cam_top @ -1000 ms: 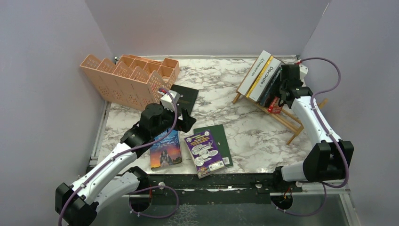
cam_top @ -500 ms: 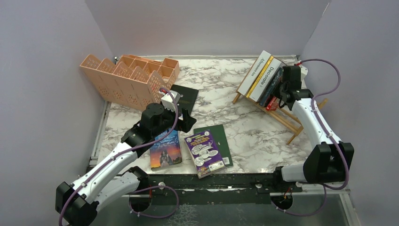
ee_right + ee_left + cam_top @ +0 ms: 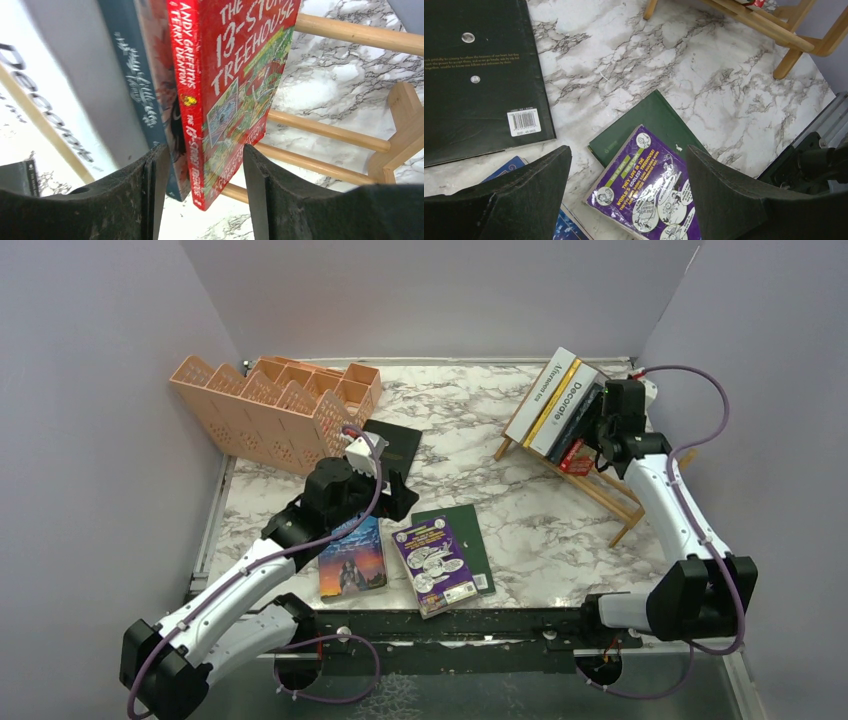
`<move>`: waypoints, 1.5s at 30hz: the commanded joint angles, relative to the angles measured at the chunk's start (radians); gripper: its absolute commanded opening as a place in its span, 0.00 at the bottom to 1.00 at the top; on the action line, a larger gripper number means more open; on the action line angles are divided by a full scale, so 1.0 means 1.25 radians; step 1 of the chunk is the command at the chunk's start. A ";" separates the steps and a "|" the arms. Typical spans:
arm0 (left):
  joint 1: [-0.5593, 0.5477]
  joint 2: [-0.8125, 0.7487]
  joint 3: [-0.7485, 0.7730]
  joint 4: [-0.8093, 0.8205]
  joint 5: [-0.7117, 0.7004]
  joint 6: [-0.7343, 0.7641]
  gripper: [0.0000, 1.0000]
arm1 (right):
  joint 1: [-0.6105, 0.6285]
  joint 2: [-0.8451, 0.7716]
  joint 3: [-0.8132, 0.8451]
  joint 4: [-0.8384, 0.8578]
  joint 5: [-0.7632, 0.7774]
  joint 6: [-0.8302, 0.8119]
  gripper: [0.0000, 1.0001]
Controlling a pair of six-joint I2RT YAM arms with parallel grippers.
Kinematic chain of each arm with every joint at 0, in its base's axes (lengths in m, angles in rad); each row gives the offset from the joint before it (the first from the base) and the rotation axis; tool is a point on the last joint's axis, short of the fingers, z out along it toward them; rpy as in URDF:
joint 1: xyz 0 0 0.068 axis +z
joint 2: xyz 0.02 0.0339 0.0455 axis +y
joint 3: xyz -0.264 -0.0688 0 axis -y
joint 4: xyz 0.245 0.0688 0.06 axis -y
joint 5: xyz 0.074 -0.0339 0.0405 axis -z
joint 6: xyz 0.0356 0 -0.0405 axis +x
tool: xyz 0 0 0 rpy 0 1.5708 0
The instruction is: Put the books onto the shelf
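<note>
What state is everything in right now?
Wooden book rack, partly filled.
Red Treehouse book, standing on rack.
Green book, flat on table.
Purple cartoon book, flat, overlapping green book.
Black book, flat on table.
Blue-covered book, flat on table.
Left gripper, jaws open, empty.
Right gripper, jaws straddling Treehouse book; grip unclear.

Shelved books (image 3: 558,400) lean on shelf (image 3: 622,504) — loose books (image 3: 437,562) flat.

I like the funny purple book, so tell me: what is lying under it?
A dark green book lies under the purple book. Its far end and right edge stick out; the rest of its cover is hidden.
</note>
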 commanded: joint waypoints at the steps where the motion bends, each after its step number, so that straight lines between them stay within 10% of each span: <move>1: 0.003 0.032 0.027 -0.028 -0.022 -0.034 0.84 | 0.002 -0.058 0.050 -0.036 0.004 -0.013 0.61; 9: 0.003 0.076 0.047 -0.084 -0.090 -0.058 0.84 | 0.002 -0.136 0.080 -0.074 -0.124 -0.065 0.62; 21: 0.003 0.023 0.013 -0.347 -0.507 -0.288 0.86 | 0.014 -0.239 0.001 -0.031 -0.616 -0.099 0.65; 35: 0.003 -0.003 -0.072 -0.398 -0.625 -0.436 0.99 | 0.583 -0.034 -0.064 0.091 -0.308 0.044 0.67; 45: 0.003 -0.061 -0.110 -0.353 -0.571 -0.419 0.99 | 0.809 0.294 0.043 0.205 -0.275 0.179 0.65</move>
